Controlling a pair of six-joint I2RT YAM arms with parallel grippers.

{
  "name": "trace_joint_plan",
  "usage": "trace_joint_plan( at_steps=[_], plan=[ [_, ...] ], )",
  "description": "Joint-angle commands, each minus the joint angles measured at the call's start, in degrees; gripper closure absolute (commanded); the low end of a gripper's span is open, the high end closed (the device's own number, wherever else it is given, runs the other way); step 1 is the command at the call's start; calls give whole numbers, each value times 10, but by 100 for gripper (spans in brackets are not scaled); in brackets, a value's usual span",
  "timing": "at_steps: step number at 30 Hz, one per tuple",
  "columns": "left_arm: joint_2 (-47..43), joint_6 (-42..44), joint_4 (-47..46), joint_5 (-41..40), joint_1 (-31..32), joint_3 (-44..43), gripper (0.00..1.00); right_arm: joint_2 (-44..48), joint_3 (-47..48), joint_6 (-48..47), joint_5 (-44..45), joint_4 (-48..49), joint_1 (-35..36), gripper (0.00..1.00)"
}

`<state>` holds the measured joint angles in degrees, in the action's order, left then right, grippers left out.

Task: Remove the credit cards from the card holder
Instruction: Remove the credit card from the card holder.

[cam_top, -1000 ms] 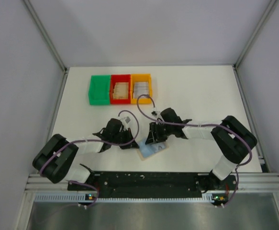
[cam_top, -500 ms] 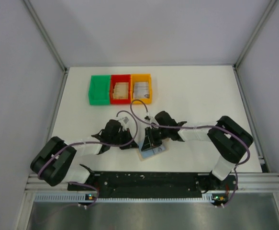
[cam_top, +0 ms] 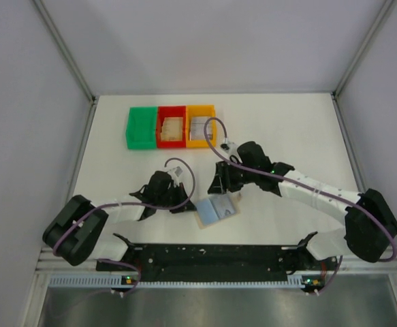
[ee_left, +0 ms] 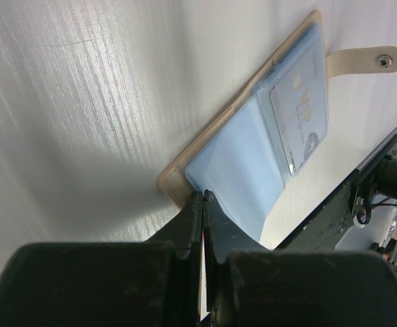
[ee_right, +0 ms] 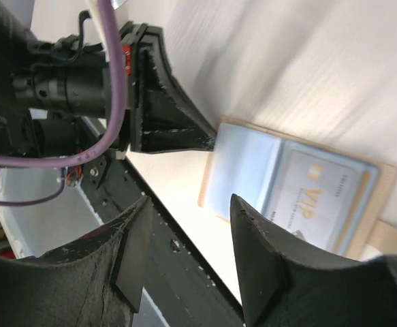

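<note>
Card holder [cam_top: 216, 210] lying open, grey credit card [ee_left: 299, 116] tucked in pocket on its strap side. Left gripper [ee_left: 203, 196] fully closed, tips pressed against card holder's opposite edge. Right gripper [ee_right: 188, 204] parted, empty, just above card holder.

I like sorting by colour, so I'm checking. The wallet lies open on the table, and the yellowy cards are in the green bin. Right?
Not the green bin. The yellowy cards are in the red bin, the middle one; the green bin looks empty. The top external view shows this. The wallet does lie open on the table.
</note>
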<state>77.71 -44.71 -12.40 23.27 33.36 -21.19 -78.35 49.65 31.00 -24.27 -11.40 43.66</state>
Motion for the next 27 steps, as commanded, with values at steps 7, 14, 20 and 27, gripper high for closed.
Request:
trace_joint_plan(
  at_steps=[7,14,20,27],
  plan=[
    [-52,3,7,-23,1,0,96,-18,-32,-26,51,-25,-28,56],
    [-197,16,103,-103,2,-22,72,-38,-48,-40,82,-23,-28,61],
    [-179,-27,80,-55,19,-52,47,-45,-59,-32,102,-20,-30,62],
    [-29,-62,-6,-2,74,-68,48,-47,-78,-18,99,-19,-40,65]
  ],
)
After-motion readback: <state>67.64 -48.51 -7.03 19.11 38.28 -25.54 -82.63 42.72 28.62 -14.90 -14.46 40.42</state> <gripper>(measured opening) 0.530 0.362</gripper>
